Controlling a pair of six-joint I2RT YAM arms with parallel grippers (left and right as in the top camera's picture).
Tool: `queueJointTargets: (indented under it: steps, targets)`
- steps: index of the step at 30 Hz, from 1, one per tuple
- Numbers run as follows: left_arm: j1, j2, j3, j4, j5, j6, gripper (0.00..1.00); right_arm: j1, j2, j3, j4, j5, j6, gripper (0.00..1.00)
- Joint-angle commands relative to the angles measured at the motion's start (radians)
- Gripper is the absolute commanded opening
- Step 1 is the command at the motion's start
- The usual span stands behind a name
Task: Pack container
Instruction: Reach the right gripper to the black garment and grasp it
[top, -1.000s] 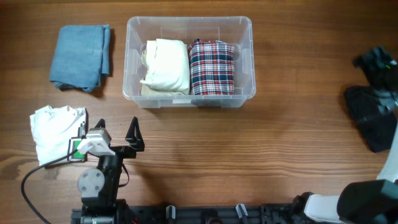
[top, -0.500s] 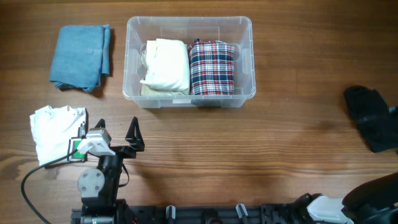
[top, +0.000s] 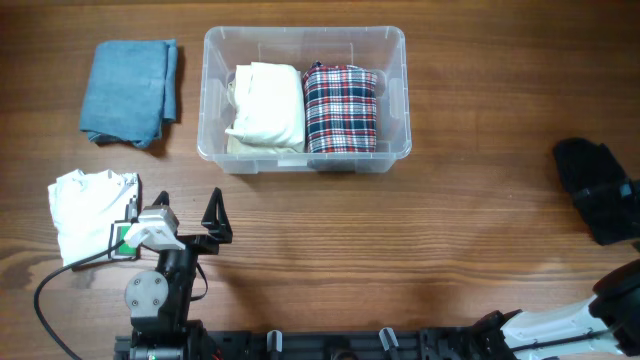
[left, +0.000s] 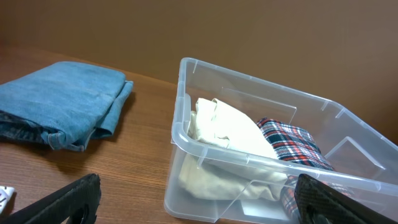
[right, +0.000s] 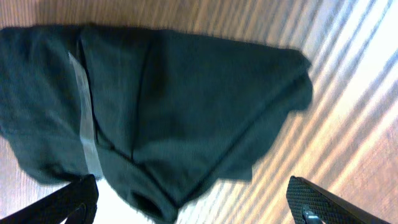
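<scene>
The clear container (top: 304, 33) stands at the back middle of the table, holding a folded cream cloth (top: 267, 105) beside a folded plaid cloth (top: 340, 108). My left gripper (top: 176, 213) rests open near the front left, pointing at the container (left: 181, 99) with nothing between its fingers (left: 62, 202). A black garment (top: 596, 190) lies at the right edge. In the right wrist view my right gripper (right: 193, 205) hangs open above this black garment (right: 161, 106), holding nothing. Its jaws are at the very right edge of the overhead view.
A folded blue cloth (top: 130, 90) lies left of the container, and a crumpled white cloth (top: 88, 212) sits just left of my left gripper. Part of the right arm (top: 560, 325) shows at the front right corner.
The right arm has moved lower and toward the front, still over the black garment at the right edge. The left arm has not moved.
</scene>
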Motion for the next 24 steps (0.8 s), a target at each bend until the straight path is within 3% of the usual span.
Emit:
queueJointTargets:
  steps: [1, 4, 6, 8, 11, 15, 24]
  targets:
    - [0.006, -0.007, -0.008, 0.000, 0.001, 0.020, 1.00, -0.002, 0.053, -0.003, 0.021, -0.024, -0.034, 0.95]
    - [0.006, -0.007, -0.008, 0.000, 0.001, 0.019, 1.00, -0.002, 0.086, -0.003, 0.037, -0.024, -0.033, 0.84]
    - [0.006, -0.007, -0.008, 0.000, 0.001, 0.020, 1.00, -0.002, 0.100, -0.003, 0.048, -0.024, -0.033, 0.68]
    - [0.006, -0.007, -0.008, 0.000, 0.001, 0.019, 1.00, -0.002, 0.111, -0.003, 0.063, -0.023, -0.033, 0.34]
    - [0.006, -0.007, -0.008, 0.000, 0.001, 0.019, 1.00, -0.002, 0.115, -0.003, 0.074, -0.016, -0.033, 0.06]
    - [0.006, -0.007, -0.008, 0.000, 0.001, 0.020, 1.00, -0.002, 0.115, -0.003, 0.074, -0.037, -0.032, 0.04]
    - [0.006, -0.007, -0.008, 0.000, 0.001, 0.019, 1.00, 0.063, 0.013, 0.005, 0.095, -0.340, -0.040, 0.04]
